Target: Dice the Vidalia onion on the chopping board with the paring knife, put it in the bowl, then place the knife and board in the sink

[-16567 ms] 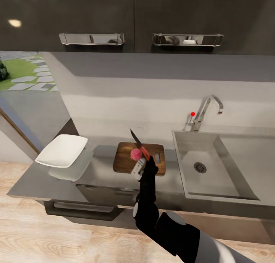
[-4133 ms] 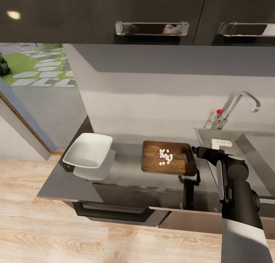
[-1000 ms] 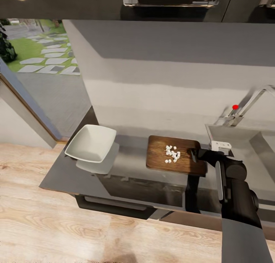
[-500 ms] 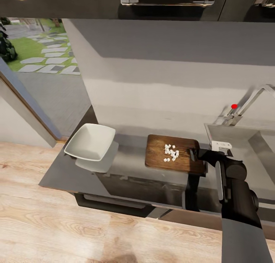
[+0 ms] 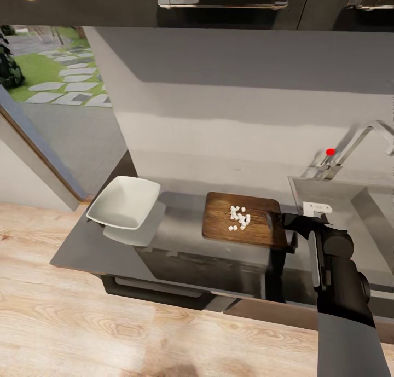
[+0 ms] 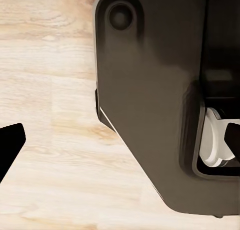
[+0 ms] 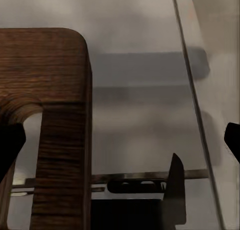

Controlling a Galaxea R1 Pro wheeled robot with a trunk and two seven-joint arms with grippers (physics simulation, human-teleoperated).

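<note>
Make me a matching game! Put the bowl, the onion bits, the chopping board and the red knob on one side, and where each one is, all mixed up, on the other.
Things:
1. bowl
2. onion bits
3. chopping board
4. red knob

Places:
A. lying on top of the brown wood
B. at the sink's tap, by the wall
C. at the left end of the countertop
D. between the white dish and the sink, with the right gripper at its handle end

Pairs: 1-C, 2-A, 3-D, 4-B
</note>
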